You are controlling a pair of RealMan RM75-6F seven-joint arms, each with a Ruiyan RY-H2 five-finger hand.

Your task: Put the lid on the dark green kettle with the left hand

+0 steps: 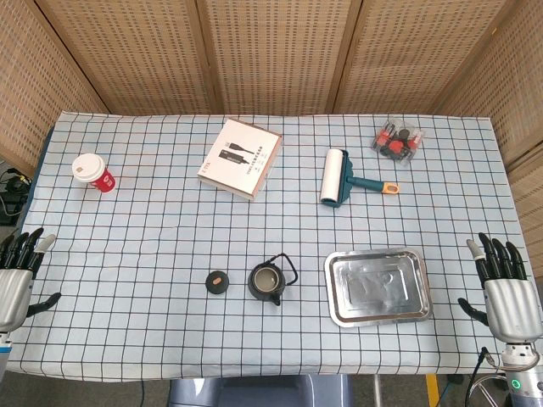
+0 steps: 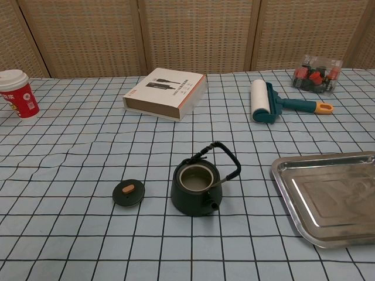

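The dark green kettle stands uncovered near the table's front middle, its handle upright and its mouth showing. Its round dark lid, with a small brown knob, lies flat on the cloth just left of the kettle, a short gap between them. My left hand is held open above the table's far left edge, well away from the lid. My right hand is open at the far right edge, fingers pointing forward. Neither hand shows in the chest view.
A steel tray lies right of the kettle. Further back are a white box, a lint roller, a red paper cup and a clear box of small items.
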